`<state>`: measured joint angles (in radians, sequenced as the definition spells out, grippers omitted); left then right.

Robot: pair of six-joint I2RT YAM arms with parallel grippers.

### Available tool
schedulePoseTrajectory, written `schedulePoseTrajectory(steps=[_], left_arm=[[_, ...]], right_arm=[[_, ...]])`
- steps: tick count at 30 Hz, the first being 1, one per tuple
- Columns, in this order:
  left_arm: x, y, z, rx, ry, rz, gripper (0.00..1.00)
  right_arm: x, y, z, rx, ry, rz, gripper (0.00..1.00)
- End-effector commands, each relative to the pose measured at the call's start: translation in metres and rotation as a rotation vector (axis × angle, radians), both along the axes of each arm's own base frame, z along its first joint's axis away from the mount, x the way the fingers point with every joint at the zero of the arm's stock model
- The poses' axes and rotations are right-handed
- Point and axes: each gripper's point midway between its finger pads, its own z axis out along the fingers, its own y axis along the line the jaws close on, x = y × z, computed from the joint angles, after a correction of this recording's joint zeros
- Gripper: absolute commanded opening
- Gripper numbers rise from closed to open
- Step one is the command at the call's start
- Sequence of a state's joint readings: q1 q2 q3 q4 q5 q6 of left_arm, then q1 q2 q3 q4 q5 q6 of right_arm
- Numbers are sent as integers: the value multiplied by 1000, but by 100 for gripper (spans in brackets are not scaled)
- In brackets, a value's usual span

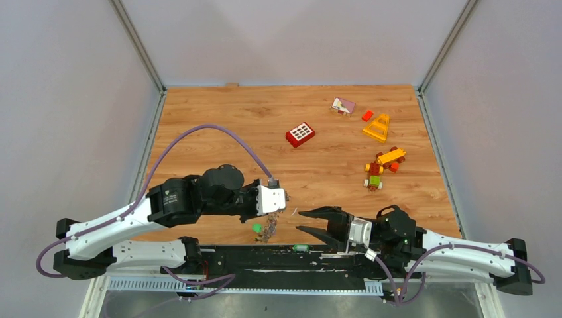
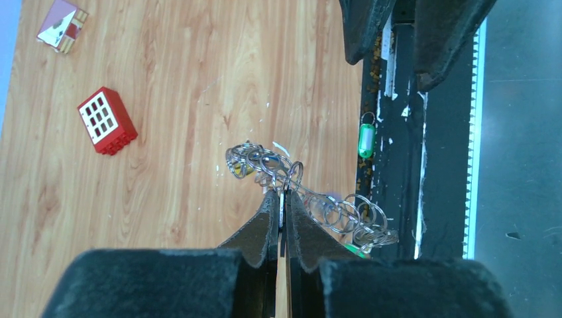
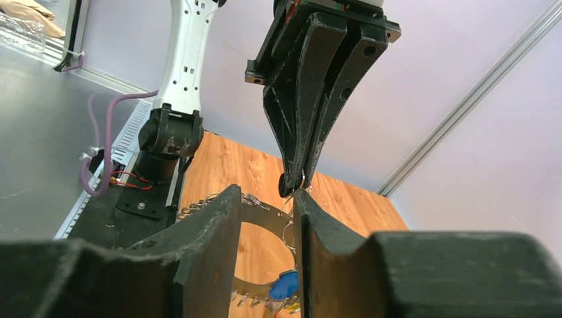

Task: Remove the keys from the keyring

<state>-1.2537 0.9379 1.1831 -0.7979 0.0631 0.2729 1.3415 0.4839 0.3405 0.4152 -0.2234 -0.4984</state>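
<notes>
**A:** Looking for the large grey metal keyring (image 3: pixel 265 215), where does it sit?

**B:** It dangles from the left pincer (image 1: pixel 281 203), which is clenched on it above the near edge of the wooden tabletop (image 1: pixel 265 119). The small silver keys (image 1: pixel 268 232) hang beneath.

**A:** And the right pincer (image 1: pixel 299 221)?

**B:** Released, jaws spread, just right of the bundle. The ring shows between its fingers.

**A:** Arm poses?

**B:** The left arm reaches rightward, its wrist pointing down. The right arm stretches leftward, low and level.
</notes>
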Motion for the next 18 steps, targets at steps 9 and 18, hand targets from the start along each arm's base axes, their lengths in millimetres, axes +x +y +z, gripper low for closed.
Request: schedulePoseTrajectory(steps=[9,18], left_arm=[[11,-3,31,-65,-56,40,0],[11,-4,29,-58,-55,33,0]], right_arm=[[12,20,4,-6,174,-27,35],[34,39,1,-27,320,-121,31]])
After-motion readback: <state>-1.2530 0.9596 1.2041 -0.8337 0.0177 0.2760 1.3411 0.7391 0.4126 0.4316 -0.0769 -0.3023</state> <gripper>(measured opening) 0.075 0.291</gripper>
